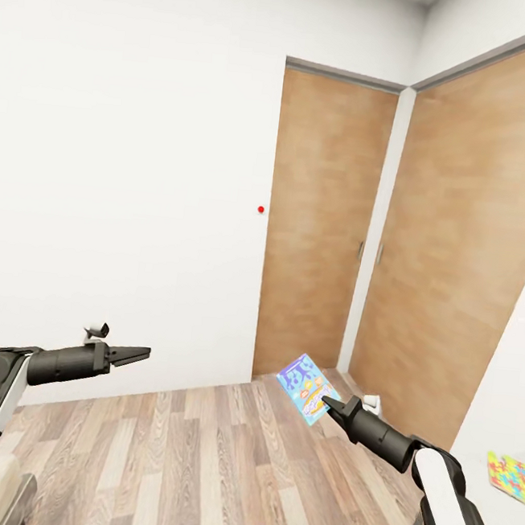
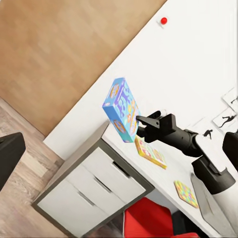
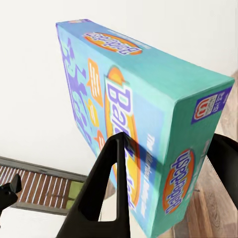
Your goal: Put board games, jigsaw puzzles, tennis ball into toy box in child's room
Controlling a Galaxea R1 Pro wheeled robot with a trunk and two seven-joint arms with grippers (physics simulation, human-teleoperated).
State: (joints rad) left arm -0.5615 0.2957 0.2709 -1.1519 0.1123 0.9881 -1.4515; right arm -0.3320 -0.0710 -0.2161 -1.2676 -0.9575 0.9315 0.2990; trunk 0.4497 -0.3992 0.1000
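carrying blue board game toward the table, right arm loaded

holding the blue board game (image 1: 307, 388) in the right tool (image 1: 330, 402), fingers clamped on one short end of the box, box sticking out past the fingertips and tilted up, well above the wood floor (image 1: 193, 465). right wrist view shows the same box (image 3: 144, 124) pinched between both fingers, long axis running away from the tool. left tool (image 1: 141, 354) carries nothing, fingers look closed together, held out over the floor. head camera faces a wall corner and brown doors (image 1: 322, 236), so the toy box is not seen. one jigsaw puzzle (image 1: 508, 474) lies on the table (image 1: 493, 416) edge at the robot's right. left wrist view shows the right tool (image 2: 140, 125) with the box (image 2: 122, 109) above the white table (image 2: 168, 173), two jigsaw puzzles (image 2: 150, 152) flat on it just below and beyond. key relation: table sits to the robot's right, right arm nearer, so the base likely needs to turn right before any drop. risk: end grip, box may swing.
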